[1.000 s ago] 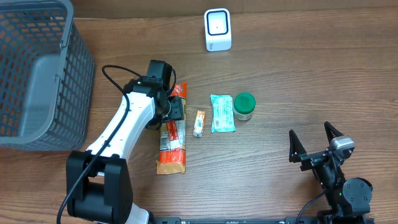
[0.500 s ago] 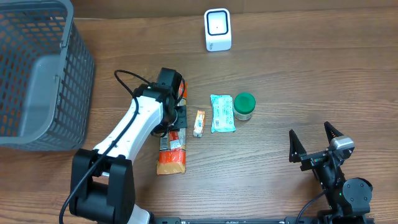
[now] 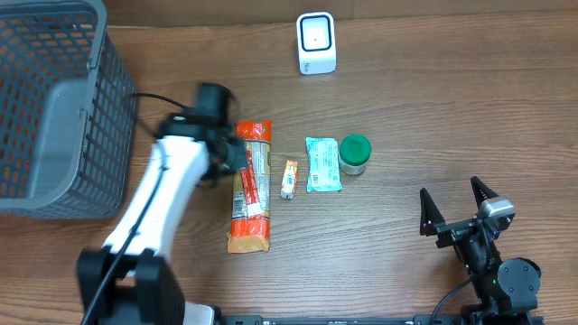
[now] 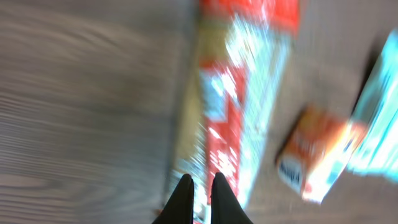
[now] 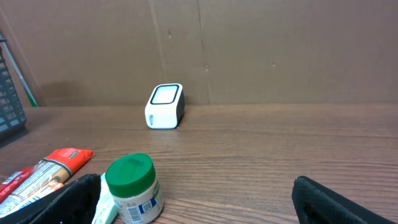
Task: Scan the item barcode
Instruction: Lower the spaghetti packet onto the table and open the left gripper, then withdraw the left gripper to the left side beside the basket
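A long orange snack package lies lengthwise on the table; it shows blurred in the left wrist view. My left gripper hovers at the package's upper left edge. Its black fingertips are shut, with only a thin gap and nothing gripped. Right of the package lie a small orange box, a teal packet and a green-lidded jar. The white barcode scanner stands at the back. My right gripper rests open near the front right, its fingers wide apart in its wrist view.
A grey wire basket fills the back left corner, close to the left arm. The jar and scanner stand ahead of the right gripper, the jar's barcode label facing it.
My left gripper has closed. The left arm swung right over the orange package, then back left to its upper left edge. The right arm has not moved.
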Available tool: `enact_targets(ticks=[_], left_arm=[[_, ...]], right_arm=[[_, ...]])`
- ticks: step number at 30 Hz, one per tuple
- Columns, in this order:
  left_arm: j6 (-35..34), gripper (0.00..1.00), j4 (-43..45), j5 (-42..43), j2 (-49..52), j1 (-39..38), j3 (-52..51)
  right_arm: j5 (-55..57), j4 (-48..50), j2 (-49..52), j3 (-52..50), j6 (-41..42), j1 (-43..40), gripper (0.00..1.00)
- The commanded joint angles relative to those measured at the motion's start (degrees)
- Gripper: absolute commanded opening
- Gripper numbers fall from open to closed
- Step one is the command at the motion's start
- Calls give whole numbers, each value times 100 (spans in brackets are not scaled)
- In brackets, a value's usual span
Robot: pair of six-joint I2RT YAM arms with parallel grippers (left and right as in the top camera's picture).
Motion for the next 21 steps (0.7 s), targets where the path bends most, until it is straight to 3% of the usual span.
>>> enact_targets(ticks=[1,4,5,6,7,9,21], left_arm=[[109,4,4,-326,-275,597,223],[105,11,-4,-326,-254,1091,216],[98,25,0,-321,-251,1248,203],[48,46,-2,-317,-251,1370,188],[-44,55,-2,-317,-251,1497,173],[-205,100,-9,-302,-251,1668,164],[-216,100,-4,-302,-251,1779,164]], right_arm=[[-31,24,-42,-61,15,-11,100],[-31,24,-42,-61,15,-11,100],[-31,24,-42,-61,13,-11,100],[-31,24,-42,-61,15,-11,100],[-31,24,-42,-61,13,-11,100],[-31,24,-42,-61,15,-11,100],[-31,24,-42,-61,15,-11,100]])
